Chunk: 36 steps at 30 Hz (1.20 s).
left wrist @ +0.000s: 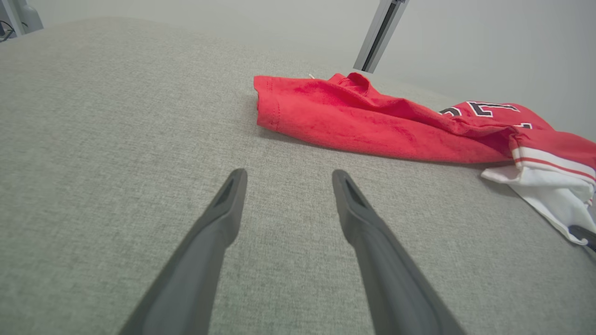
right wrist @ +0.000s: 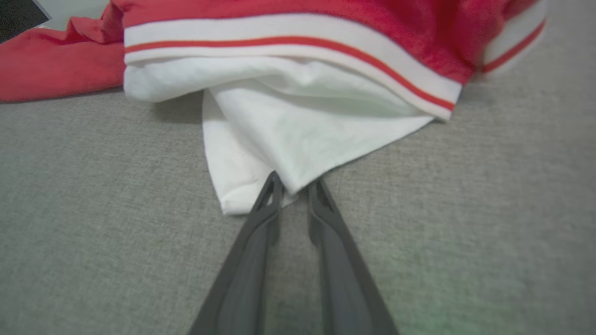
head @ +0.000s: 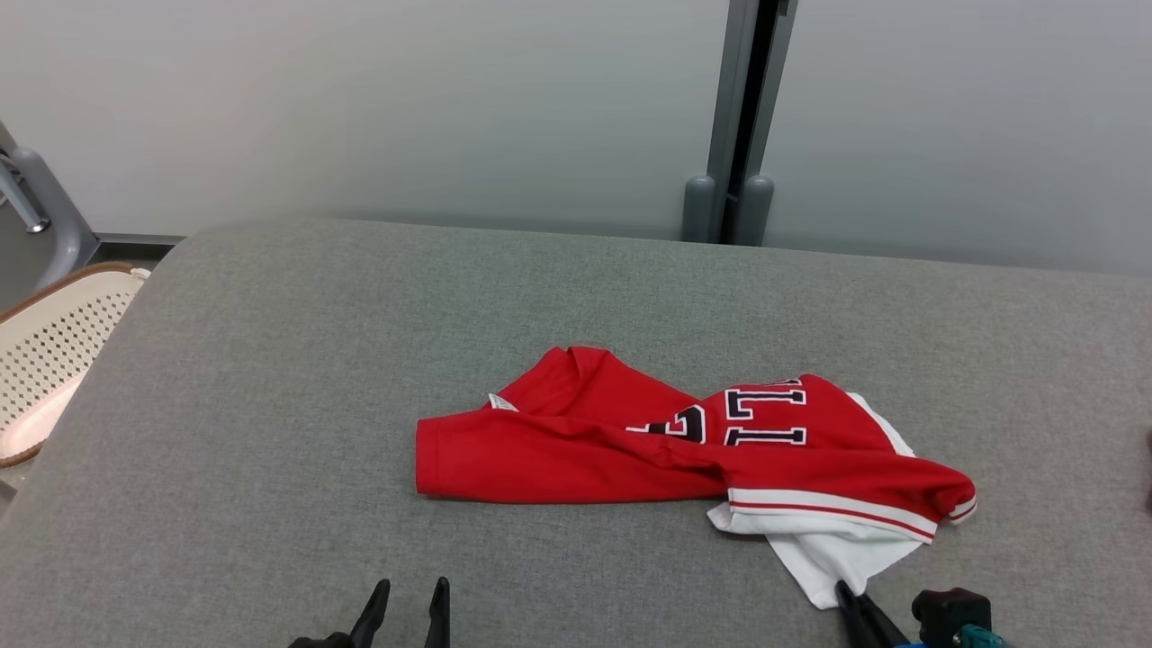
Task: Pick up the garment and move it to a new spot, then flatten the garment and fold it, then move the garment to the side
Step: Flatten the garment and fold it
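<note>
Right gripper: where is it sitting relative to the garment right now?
The right gripper is at the lower right of the head view, at the near white corner of the garment on the grey table; its fingertips flank that corner's tip.

Left jaws: two long, matte dark grey fingers (left wrist: 207, 242), broad at the base, tapering to slim rounded tips, each with a narrow recessed slot just behind the tip. Right jaws: same dark tapered fingers (right wrist: 251, 260), same slotted tips. Beside them, in the head view, a black blocky housing (head: 949, 607) with a teal-blue part (head: 976, 637) below.
</note>
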### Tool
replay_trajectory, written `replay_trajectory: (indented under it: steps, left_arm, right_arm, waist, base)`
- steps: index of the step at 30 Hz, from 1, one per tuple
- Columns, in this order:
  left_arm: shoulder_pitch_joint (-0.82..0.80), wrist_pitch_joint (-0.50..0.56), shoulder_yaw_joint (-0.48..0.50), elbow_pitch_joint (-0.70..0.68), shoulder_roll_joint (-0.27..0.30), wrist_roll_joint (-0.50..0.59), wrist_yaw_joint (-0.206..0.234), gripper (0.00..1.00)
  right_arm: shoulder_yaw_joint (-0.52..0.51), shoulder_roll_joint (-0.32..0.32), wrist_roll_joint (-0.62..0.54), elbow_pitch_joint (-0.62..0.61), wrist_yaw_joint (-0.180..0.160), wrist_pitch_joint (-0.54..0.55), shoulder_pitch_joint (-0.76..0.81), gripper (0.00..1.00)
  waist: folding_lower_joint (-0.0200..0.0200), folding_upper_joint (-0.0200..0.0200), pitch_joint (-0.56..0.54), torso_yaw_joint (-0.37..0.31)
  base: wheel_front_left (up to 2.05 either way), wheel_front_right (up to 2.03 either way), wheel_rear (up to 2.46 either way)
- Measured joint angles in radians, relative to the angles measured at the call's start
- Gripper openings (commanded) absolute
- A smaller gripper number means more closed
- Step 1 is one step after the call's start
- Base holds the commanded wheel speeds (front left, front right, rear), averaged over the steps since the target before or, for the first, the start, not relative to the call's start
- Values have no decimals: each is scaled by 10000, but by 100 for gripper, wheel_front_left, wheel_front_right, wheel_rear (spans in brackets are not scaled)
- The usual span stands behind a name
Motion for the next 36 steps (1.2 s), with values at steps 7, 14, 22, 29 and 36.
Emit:
replay_trajectory:
  steps: [7,14,22,29,36]
  left_arm:
    - [-12,0,25,-21,2,-23,0,100]
    - [10,0,73,-52,2,-46,-2,100]
    - [-21,0,13,-96,0,-119,-2,100]
    - [-227,0,71,-111,0,-36,-2,100]
    - [-1047,0,476,-115,6,52,-2,100]
  right_arm:
    - [-575,-63,-286,-111,13,44,36,0]
    - [-997,-500,-232,-796,6,56,264,100]
    - [-1221,-441,-1189,-2792,6,54,606,100]
    - [-1168,-102,-1870,-3442,6,56,1053,100]
    - [-1089,2,-1898,-3544,6,56,1003,100]
  waist:
    - [0,0,-55,-143]
    - [0,0,-141,-445]
    - [0,0,-60,-667]
    - [0,0,59,-662]
    - [0,0,300,-749]
  base:
    - [0,0,0]
    - [0,0,0]
    - [0,0,0]
    - [0,0,0]
    - [0,0,0]
